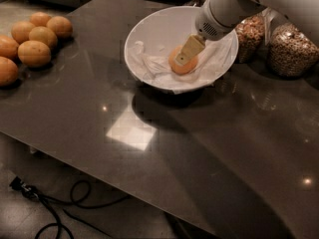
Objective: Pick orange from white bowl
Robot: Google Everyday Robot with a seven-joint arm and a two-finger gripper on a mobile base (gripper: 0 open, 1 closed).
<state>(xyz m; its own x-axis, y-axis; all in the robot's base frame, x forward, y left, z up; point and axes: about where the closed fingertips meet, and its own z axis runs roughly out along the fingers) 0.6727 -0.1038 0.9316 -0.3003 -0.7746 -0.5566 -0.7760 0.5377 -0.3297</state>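
Where the dark tabletop [89, 133] reaches the upper left of the frame, a group of yellowish, mottled oranges [35, 44] lies close together, several of them touching, and two are cut off by the left edge. Below them, in the lower left corner, a black cable [60, 205] loops over the floor under the table's edge. A pale rectangular reflection [130, 129] shines on the tabletop left of centre, just in front of the bowl's shadow.

In the upper middle of the frame stands the white bowl [149, 29], wide and deep, with a thin crumpled white liner [149, 66] lying inside it and spilling over its near rim. The orange [188, 66], round and evenly coloured, sits low in the bowl on the liner, a little right of the bowl's centre and well apart from the fruit at the left.

The gripper [183, 56] is over the bowl, its tan tip held slantwise above the orange. Whether it has clamped the fruit or not, I cannot tell. The white arm [224, 9] slopes down to it from the upper right corner.

Right of the bowl, two glass jars of grain [291, 51] stand side by side on the table, the nearer one partly hidden behind the arm.
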